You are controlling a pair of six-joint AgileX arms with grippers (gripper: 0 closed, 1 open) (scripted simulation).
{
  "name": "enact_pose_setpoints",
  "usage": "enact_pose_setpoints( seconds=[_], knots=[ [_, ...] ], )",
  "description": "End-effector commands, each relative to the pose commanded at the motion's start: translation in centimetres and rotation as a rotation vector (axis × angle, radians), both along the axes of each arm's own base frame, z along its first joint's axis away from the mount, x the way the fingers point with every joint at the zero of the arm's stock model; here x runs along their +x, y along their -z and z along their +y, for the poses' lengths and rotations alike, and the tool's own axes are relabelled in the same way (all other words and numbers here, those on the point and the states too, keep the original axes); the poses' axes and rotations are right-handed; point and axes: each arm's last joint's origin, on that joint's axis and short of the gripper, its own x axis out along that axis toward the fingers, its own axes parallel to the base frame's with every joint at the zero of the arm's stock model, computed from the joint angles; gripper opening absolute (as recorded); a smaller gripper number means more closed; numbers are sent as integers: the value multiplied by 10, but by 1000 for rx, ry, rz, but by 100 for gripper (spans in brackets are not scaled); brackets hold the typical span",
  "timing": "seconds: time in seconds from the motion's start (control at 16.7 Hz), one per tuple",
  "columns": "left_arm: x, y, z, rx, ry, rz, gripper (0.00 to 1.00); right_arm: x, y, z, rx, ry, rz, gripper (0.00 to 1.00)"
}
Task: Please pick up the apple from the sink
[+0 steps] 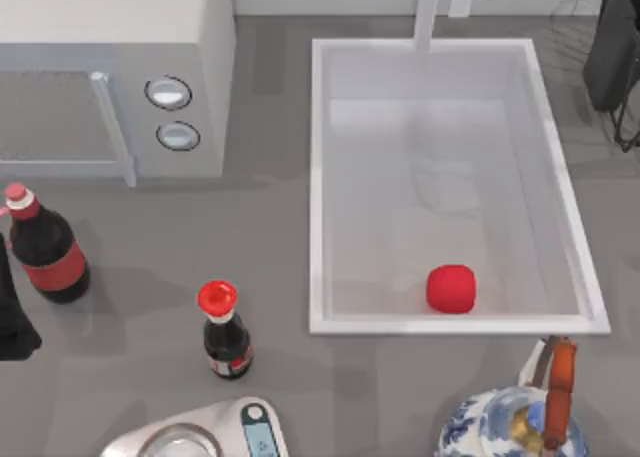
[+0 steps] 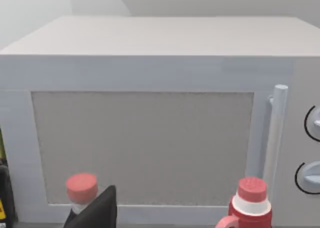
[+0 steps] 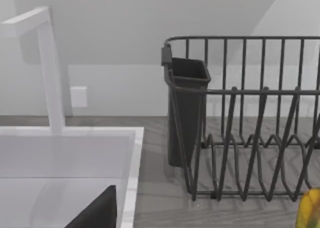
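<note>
Apple sits at 6 o'clock on the sink floor, against the near wall; both AgileX arms parked, finger state can't be told; right arm, by the sink's right flank, judged nearer.

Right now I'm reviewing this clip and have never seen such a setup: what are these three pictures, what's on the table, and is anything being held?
This is a simulated two-armed AgileX robot at a kitchen table. One picture looks down from above; the other two come from cameras on each arm's wrist.

From above: a white sink holds a red apple near its front edge. At the table's left stands a microwave, with two red-capped dark bottles in front of it. Along the front edge sit a kitchen scale and a blue-patterned teapot.

The left wrist camera faces the microwave door. The right wrist camera sees the faucet and a dark dish rack.

Both arms are off at the table's sides; nothing holds the apple.
</note>
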Motion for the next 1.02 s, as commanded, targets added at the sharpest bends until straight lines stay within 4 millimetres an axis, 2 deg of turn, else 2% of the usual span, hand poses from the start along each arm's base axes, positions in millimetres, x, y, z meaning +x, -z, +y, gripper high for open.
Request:
enact_pose_setpoints(
  seconds=[0.42, 0.54, 0.78, 1.02],
  knots=[
    [0, 0, 0, 0, 0, 0, 100, 0, 0, 0, 0, 0, 0, 100],
    [0, 0, 0, 0, 0, 0, 100, 0, -6, 1, 9, -9, 21, 100],
    [0, 0, 0, 0, 0, 0, 100, 6, -38, 7, 56, -55, 155, 100],
    [0, 0, 0, 0, 0, 0, 100, 36, -80, 21, 113, -109, 410, 100]
  ],
)
